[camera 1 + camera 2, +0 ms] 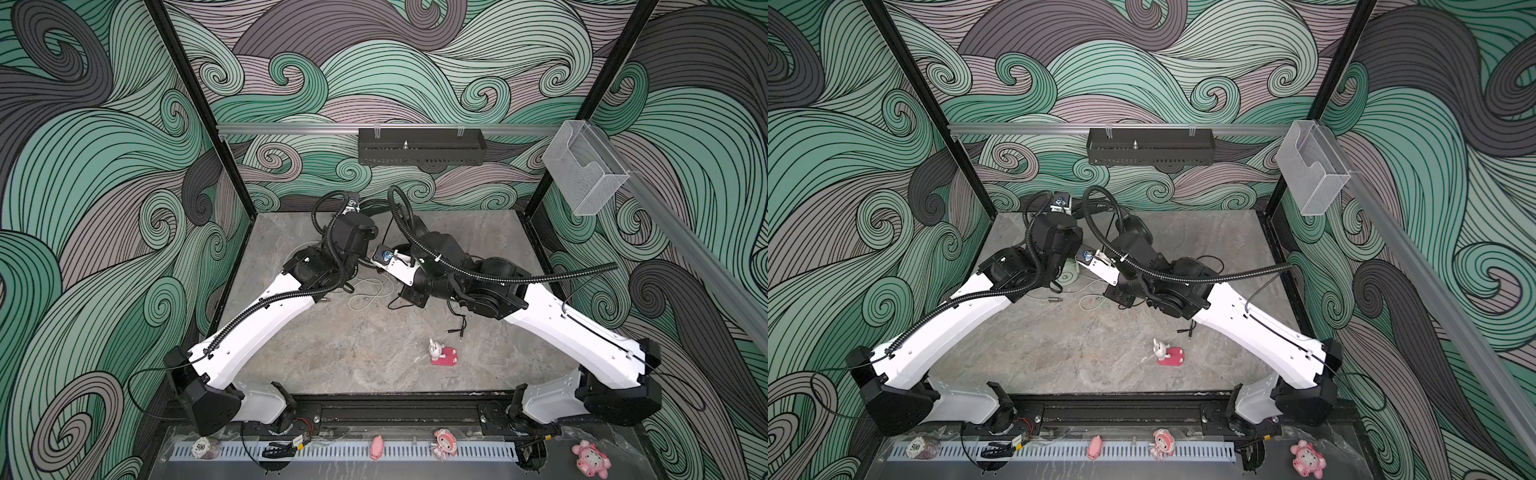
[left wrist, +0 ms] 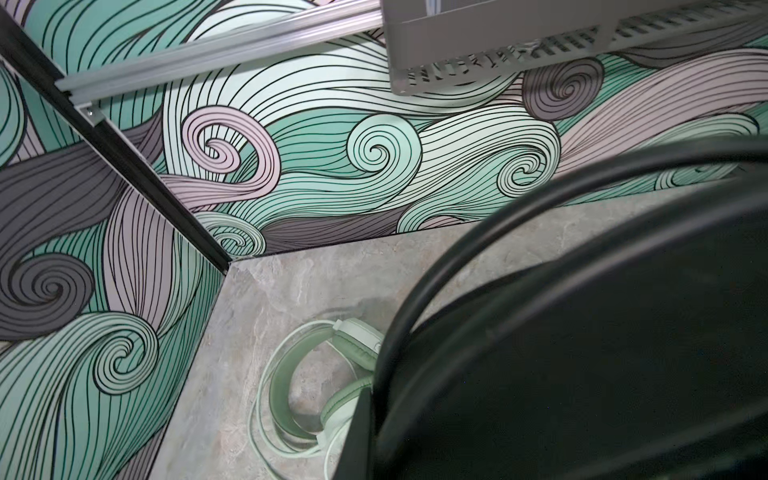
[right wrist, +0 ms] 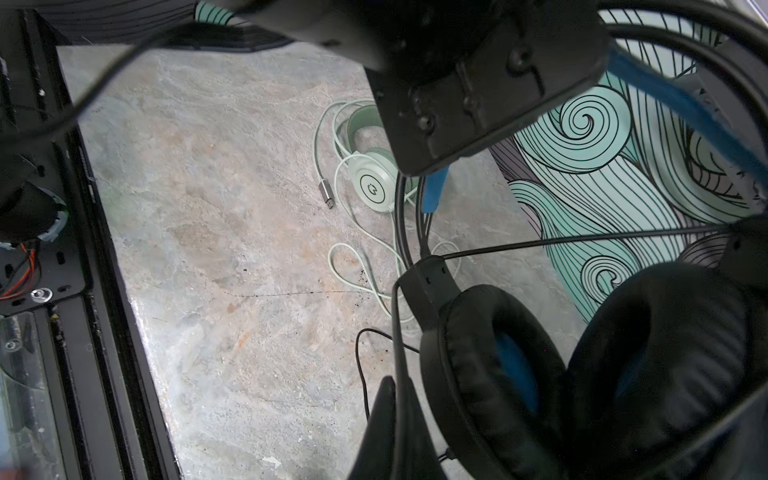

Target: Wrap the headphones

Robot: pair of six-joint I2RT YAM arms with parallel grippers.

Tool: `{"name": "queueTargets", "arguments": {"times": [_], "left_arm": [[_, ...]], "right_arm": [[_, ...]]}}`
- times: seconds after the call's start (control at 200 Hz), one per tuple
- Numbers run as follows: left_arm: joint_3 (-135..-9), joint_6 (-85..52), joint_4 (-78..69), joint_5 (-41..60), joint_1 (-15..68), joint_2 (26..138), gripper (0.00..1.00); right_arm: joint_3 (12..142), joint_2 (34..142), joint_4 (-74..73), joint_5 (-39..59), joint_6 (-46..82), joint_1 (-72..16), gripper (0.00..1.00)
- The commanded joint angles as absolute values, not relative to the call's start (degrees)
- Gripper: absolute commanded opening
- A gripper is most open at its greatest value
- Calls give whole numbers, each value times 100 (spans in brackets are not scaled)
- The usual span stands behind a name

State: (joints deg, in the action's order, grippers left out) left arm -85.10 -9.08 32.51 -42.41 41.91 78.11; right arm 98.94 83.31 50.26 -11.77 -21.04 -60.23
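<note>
At the back middle of the grey marbled table [image 1: 332, 357], I see the black over-ear headset with blue inner headband [image 3: 490, 374] held off the surface, my left end effector [image 2: 374, 436] clamped on its headband. Under that arm the pale mint-green over-ear headset [image 3: 374, 187] lies flat on the table, its whitish cable [image 3: 365, 266] looped beside it. My right end effector [image 3: 395, 424] is pinched shut on the thin black cable [image 3: 394, 324].

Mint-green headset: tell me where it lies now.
The mint-green headset lies on the table, left of centre toward the back, mostly hidden under the left arm in both top views.
</note>
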Motion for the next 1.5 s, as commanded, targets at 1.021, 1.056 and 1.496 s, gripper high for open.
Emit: {"name": "queueTargets", "arguments": {"times": [1.021,1.056,1.496], "left_arm": [[-8141,240,3256,-4973,4499,6938,0],[-8115,394,3183,-4975,4508,6912,0],[-8378,1521,3601,-3932,4553,6880,0]], "right_arm": [[10556,8002,5183,-1821,-2427,-6228,0],[10544,7973,5195,-1910,-2539,-6224,0],[10559,7732,4832,-3634,-4446,-6392,2]]}}
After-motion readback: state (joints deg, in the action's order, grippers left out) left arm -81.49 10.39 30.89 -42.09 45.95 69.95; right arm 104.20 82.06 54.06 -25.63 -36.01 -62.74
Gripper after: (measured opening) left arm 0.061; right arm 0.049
